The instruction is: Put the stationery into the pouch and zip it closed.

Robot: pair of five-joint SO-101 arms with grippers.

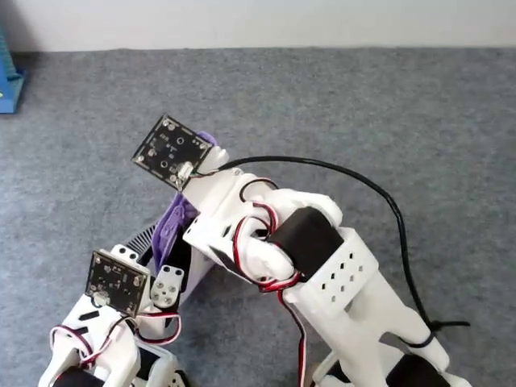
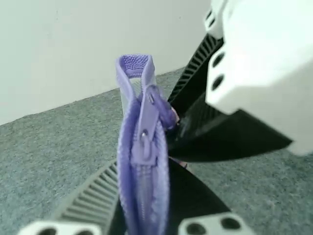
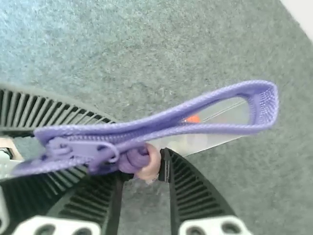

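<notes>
Grey carpeted table point(image 1: 419, 105) across the whole high view, ending at a white wall point(image 1: 258, 20) along the far edge. Broad run of carpet on the far side and out to the right, well apart from both arms. Right arm point(image 1: 339, 274), white and bulky, slanting in from the near right corner toward the middle. Left arm point(image 1: 89, 347) rising from the near left corner, close beside it, with little room between the two. Black cable point(image 1: 393, 210) arching off the right arm and down toward the near edge. Blue object point(image 1: 8, 81) cut by the left edge, near the wall, well apart from everything else. Right wrist's camera board point(image 1: 172, 153) and left wrist's camera board point(image 1: 118, 280) facing up, any print on them too small to read.

Pouch point(image 3: 265, 105) held between the two grippers, zip edge uppermost, purple border with clear walls; cannot tell whether its underside touches the carpet. Left gripper point(image 2: 144, 166) closed narrow on the zipped end of the pouch, one jaw on each side. Right gripper point(image 3: 142, 164) pinched narrow on the zip pull point(image 3: 128, 160), a purple knot with a pale bead, just beside the zip slider point(image 3: 100, 149). Zip shut from the left gripper's end up to the slider, gaping in a long loop from there to the far end. Small orange item point(image 3: 193, 119) seen through the clear wall, inside the pouch.
</notes>
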